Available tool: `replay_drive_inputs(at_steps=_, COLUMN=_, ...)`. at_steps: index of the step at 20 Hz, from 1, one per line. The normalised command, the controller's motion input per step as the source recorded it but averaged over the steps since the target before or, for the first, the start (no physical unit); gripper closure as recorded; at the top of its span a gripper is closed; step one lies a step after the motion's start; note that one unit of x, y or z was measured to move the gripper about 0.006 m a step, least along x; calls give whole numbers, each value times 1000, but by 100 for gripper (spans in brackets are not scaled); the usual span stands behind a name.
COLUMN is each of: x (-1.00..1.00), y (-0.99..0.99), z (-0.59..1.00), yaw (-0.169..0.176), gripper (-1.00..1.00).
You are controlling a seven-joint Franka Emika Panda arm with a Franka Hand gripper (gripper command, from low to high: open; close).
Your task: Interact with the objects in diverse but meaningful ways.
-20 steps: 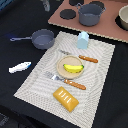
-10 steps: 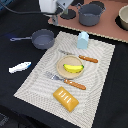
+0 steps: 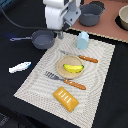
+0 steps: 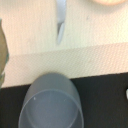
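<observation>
While the Panda arm hangs over the far part of the scene, its gripper [image 3: 61, 34] sits above the edge of the beige placemat [image 3: 35, 82], just beside the grey blue-handled saucepan [image 3: 42, 39]. Fingers are blurred in the exterior view and not visible in the wrist view, so how far they are spread cannot be told; nothing is seen held.

The saucepan rests on the black tabletop [image 3: 15, 102], off the mat toward the exterior view's left, handle pointing left. The wrist view looks straight down into a grey round vessel [image 4: 51, 102], likely this saucepan, inside bare, lying on black just past the mat edge.

The pale blue carton [image 3: 83, 39] stands upright on the mat's far side. Mat centre: a tan plate [image 3: 59, 69] with the yellow banana [image 3: 73, 67] lying in it. An orange-handled knife [image 3: 81, 57] lies just beyond the plate, an orange-handled fork [image 3: 65, 80] just in front. The yellow-orange rectangular slab [image 3: 66, 98] lies flat on the near part of the mat, apart from the fork.

The white-and-blue tube [image 3: 20, 67] lies on the black surface, off the mat at the exterior view's left, well apart from the saucepan.

A large grey two-handled pot [image 3: 92, 13] sits on a reddish-brown board [image 3: 111, 25] at the far side, with a pale bowl [image 3: 123, 17] at the exterior view's right edge.
</observation>
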Motion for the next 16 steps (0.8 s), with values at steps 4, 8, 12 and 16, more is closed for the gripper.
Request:
replay_drive_inputs(at_steps=4, x=727, y=-694, z=0, yaw=23, gripper=-100)
replay_drive_inputs(at_steps=8, x=749, y=-464, z=-62, yaw=39, gripper=-100)
replay_drive_inputs(at_steps=12, x=712, y=-388, z=-89, yaw=63, gripper=-100)
replay_drive_inputs(at_steps=16, x=697, y=-431, z=-128, yaw=59, gripper=-100)
